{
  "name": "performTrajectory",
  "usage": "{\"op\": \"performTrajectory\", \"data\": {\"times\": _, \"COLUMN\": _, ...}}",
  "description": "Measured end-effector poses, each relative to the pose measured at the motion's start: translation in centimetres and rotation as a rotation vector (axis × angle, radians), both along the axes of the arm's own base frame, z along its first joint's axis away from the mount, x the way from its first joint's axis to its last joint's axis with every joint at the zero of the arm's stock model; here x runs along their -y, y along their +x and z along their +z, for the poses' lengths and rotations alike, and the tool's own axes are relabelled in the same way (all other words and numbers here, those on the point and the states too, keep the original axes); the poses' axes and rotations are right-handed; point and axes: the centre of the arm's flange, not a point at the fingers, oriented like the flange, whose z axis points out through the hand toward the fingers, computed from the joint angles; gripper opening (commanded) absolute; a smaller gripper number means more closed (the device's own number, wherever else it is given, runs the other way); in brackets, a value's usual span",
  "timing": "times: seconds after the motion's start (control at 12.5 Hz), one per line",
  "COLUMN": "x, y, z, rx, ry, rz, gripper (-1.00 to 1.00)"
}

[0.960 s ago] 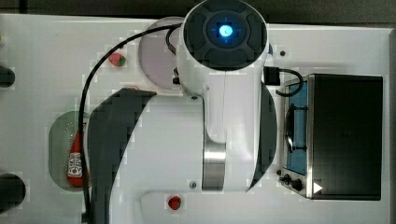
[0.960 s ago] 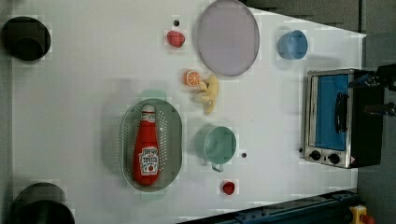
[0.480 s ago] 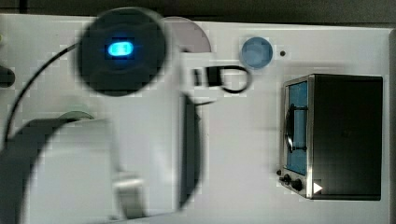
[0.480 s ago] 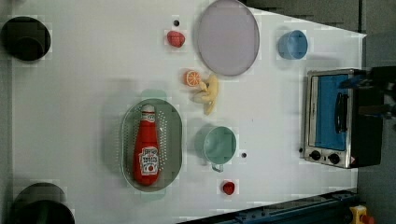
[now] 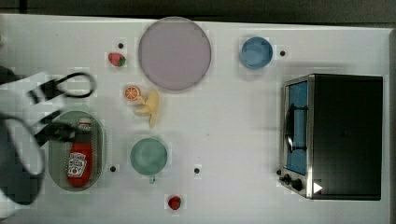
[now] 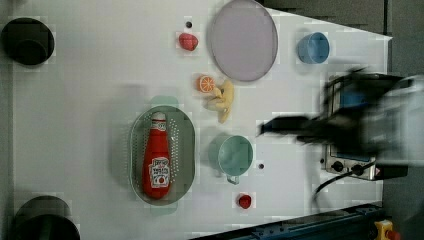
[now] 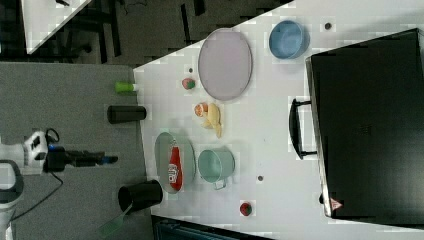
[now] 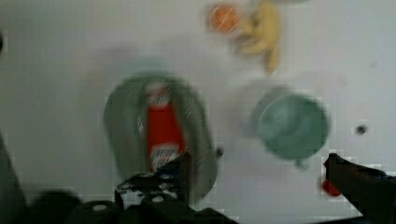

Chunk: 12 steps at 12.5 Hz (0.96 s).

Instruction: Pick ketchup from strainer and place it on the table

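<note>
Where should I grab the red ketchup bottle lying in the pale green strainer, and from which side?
Grip the red ketchup bottle across its wide body near the label, coming straight down from above. It lies flat along the pale green strainer, whose walls block a sideways approach.

This is a robotics lab set up as a toy kitchen. A large flat white worktop with small black dots (image 5: 233, 130) carries play food and kitchenware: a plastic yellow banana (image 5: 150, 106), a small red toy strawberry (image 5: 116, 59), a round lilac plate (image 5: 174, 53) and a black and silver toaster oven (image 5: 336, 136). Grey carpet floor (image 7: 65, 95) surrounds it, with black cylindrical containers along the worktop's left edge.
</note>
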Motion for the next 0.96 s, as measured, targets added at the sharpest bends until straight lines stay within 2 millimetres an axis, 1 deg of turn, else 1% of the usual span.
{"op": "performTrajectory", "data": {"times": 0.08, "x": -2.8, "y": -1.7, "z": -2.0, "rx": -0.042, "ry": -0.002, "rz": 0.060, "gripper": 1.00}}
{"op": "performTrajectory", "data": {"times": 0.16, "x": -5.1, "y": -3.3, "z": -3.9, "rx": -0.071, "ry": -0.003, "rz": 0.113, "gripper": 1.00}}
{"op": "performTrajectory", "data": {"times": 0.24, "x": -7.0, "y": -4.7, "z": -5.7, "rx": -0.084, "ry": 0.000, "rz": 0.155, "gripper": 1.00}}
{"op": "performTrajectory", "data": {"times": 0.4, "x": -10.0, "y": -6.7, "z": -8.6, "rx": -0.058, "ry": 0.043, "rz": 0.187, "gripper": 1.00}}
{"op": "performTrajectory", "data": {"times": 0.48, "x": -11.1, "y": -7.2, "z": -10.0, "rx": -0.038, "ry": 0.067, "rz": 0.181, "gripper": 1.00}}
{"op": "performTrajectory", "data": {"times": 0.56, "x": -11.6, "y": -7.5, "z": -11.6, "rx": -0.015, "ry": 0.075, "rz": 0.179, "gripper": 1.00}}
{"op": "performTrajectory", "data": {"times": 0.64, "x": -11.7, "y": -7.7, "z": -13.4, "rx": 0.005, "ry": 0.067, "rz": 0.191, "gripper": 1.00}}
{"op": "performTrajectory", "data": {"times": 0.88, "x": -9.9, "y": -8.6, "z": -19.9, "rx": 0.037, "ry": 0.093, "rz": 0.155, "gripper": 1.00}}
{"op": "performTrajectory", "data": {"times": 0.96, "x": -9.3, "y": -8.9, "z": -22.3, "rx": 0.033, "ry": 0.092, "rz": 0.156, "gripper": 1.00}}
